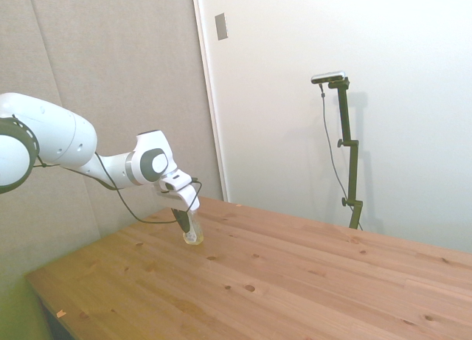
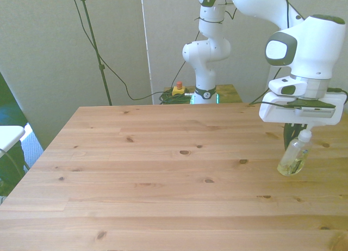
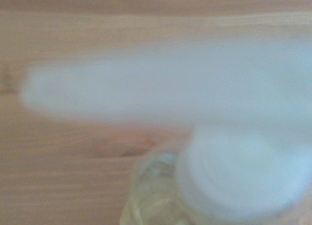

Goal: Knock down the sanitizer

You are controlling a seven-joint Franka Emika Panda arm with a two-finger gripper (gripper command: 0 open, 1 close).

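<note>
The sanitizer (image 2: 293, 156), a small clear bottle with a white pump top and yellowish liquid at its base, stands on the wooden table (image 2: 163, 175) near the front view's right edge. It leans a little, with its top tipped toward the gripper. In the side view the sanitizer (image 1: 193, 232) sits near the table's far left corner. My gripper (image 2: 291, 138) hangs just over it, right at the pump top; the side view shows the gripper (image 1: 181, 216) against the bottle's upper part. In the wrist view the sanitizer (image 3: 229, 186) is a close, blurred shape.
A small yellow box with a red button (image 2: 178, 89) and a tangle of cables lie by the robot's base behind the table. The table's right edge is out of the front view. A white object (image 2: 8, 134) sits off the table at the front view's left.
</note>
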